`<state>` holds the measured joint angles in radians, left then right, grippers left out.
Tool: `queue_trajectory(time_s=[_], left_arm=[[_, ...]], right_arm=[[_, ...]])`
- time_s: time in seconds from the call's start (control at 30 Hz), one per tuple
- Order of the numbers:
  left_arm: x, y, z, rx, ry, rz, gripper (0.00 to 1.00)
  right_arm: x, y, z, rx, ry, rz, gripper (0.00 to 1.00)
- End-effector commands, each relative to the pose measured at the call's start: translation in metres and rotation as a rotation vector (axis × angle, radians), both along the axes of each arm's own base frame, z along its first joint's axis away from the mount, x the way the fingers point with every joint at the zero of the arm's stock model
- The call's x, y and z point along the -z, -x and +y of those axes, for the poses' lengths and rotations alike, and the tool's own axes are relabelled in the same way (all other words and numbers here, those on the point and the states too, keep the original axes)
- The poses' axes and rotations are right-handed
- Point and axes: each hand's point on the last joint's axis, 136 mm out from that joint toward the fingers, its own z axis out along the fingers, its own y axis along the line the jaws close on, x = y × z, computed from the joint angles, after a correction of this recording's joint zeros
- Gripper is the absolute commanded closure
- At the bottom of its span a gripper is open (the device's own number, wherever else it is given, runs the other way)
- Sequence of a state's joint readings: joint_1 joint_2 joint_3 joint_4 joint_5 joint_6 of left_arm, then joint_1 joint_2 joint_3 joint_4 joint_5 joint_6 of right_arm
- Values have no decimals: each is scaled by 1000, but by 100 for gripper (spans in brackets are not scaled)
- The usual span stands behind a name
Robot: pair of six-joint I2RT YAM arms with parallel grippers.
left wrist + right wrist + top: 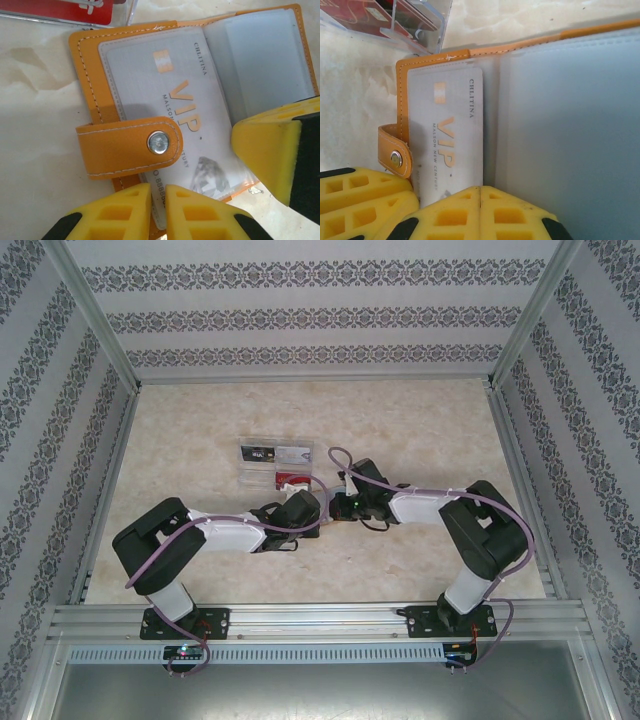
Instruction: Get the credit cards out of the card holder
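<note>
- The card holder (95,70) lies open on the desk (35,165), just beside a clear box (260,477) of cards.
- A white VIP card (165,85) sits in a clear sleeve of the card holder, and the snap strap (120,145) is folded over the card.
- The left tool (157,212) has its fingers almost together, held over the card holder's near edge beside the strap.
- The right tool (480,212) has its pads pressed together at the card holder's near edge, by the sleeve fold. I cannot tell whether they pinch anything.
</note>
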<state>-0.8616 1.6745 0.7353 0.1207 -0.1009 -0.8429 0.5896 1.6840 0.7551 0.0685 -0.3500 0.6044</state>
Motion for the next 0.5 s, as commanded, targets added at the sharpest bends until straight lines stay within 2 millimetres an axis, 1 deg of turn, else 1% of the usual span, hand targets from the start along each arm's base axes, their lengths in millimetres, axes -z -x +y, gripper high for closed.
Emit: queue_trajectory(time_s=[0.0,0.2,0.33,0.4,0.47], left_arm=[[3,-1,2,-15,2,18,84],[3,0,4,-21,-1,20,85],[3,-1,3,-17,-2,19,85],[3,-1,3,-15,-3,21,87],[3,-1,2,-15,-3,23,87]], right_arm=[[-13,-6,-9,31,-35,-27,100],[-19,-8,-21,49,-40,-35,100],[-16,-7,-19,36,-47,-19,100],[-13,-6,-16,25,-51,-9,89],[-8,-7,-14,20,-50,-2,83]])
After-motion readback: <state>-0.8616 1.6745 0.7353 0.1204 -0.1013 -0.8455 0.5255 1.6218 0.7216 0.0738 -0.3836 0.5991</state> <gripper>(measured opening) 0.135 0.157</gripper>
